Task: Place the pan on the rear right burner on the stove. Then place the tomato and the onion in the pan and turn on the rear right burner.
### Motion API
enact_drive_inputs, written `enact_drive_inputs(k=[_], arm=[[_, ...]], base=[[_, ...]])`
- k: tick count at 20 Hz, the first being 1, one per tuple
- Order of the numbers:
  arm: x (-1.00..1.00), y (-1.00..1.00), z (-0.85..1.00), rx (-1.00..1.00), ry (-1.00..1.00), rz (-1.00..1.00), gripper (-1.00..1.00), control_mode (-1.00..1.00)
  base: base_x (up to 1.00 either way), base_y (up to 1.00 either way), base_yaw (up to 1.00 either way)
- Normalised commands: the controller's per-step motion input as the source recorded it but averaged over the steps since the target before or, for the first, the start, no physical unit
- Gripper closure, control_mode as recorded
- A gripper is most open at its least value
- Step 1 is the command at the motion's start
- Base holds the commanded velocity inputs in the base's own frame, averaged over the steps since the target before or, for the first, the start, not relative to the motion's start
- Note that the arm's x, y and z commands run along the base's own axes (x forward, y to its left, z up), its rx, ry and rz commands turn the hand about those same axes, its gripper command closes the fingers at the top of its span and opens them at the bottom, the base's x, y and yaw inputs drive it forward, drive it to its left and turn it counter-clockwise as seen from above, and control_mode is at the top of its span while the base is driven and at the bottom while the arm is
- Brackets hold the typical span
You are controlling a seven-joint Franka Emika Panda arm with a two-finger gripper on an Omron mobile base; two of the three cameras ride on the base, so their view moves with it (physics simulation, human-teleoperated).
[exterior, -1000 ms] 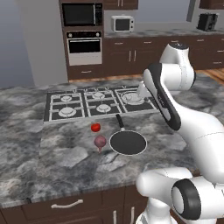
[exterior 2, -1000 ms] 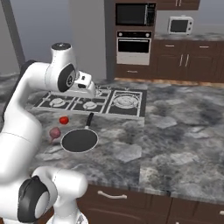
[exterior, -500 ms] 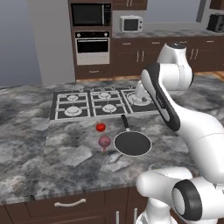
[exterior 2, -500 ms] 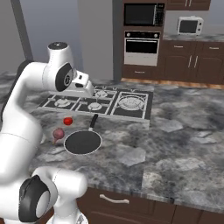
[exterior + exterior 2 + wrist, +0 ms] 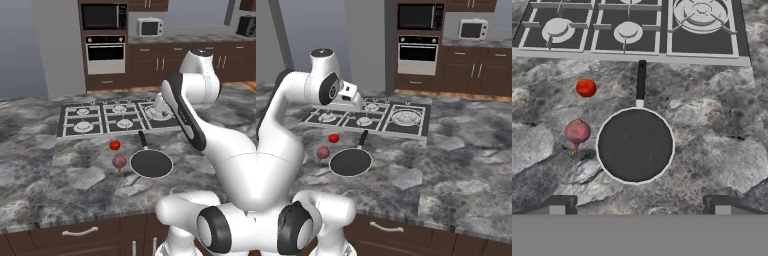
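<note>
Pan: the small dark round frying pan (image 5: 635,145) sits on the grey marbled table (image 5: 712,130), handle toward the steel-grey stove (image 5: 582,45).
Claw (image 5: 637,207): I see it wide open, empty, above the pan for a pickup.

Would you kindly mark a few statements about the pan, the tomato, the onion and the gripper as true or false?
1. The pan sits on the counter, not on the stove. True.
2. The tomato lies inside the pan. False: it rests on the counter beside the pan.
3. The onion touches the tomato. False: they lie apart, with counter between them.
4. The pan's handle points toward the stove. True.
5. The gripper holds the pan. False: it is open, above the counter, holding nothing.
</note>
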Motion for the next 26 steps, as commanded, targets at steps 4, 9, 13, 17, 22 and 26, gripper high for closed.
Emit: enact_drive_inputs(k=[4,9,13,17,22,26], arm=[[0.0,0.0,0.0,0.0,0.0,0.0,-1.0,-1.0],[0.35,0.0,0.0,0.0,0.0,0.0,-1.0,-1.0],[0.87,0.03,0.0,0.0,0.0,-0.02,-1.0,-1.0],[1.0,0.05,-0.01,0.0,0.02,-0.07,-1.0,-1.0],[0.9,0.0,-0.19,0.0,0.1,-0.1,-1.0,-1.0],[0.56,0.0,-0.74,0.1,0.07,-0.07,-1.0,-1.0]], base=[[0.0,0.0,0.0],[0.0,0.0,0.0],[0.0,0.0,0.0],[0.0,0.0,0.0],[0.0,0.0,0.0],[0.0,0.0,0.0]])
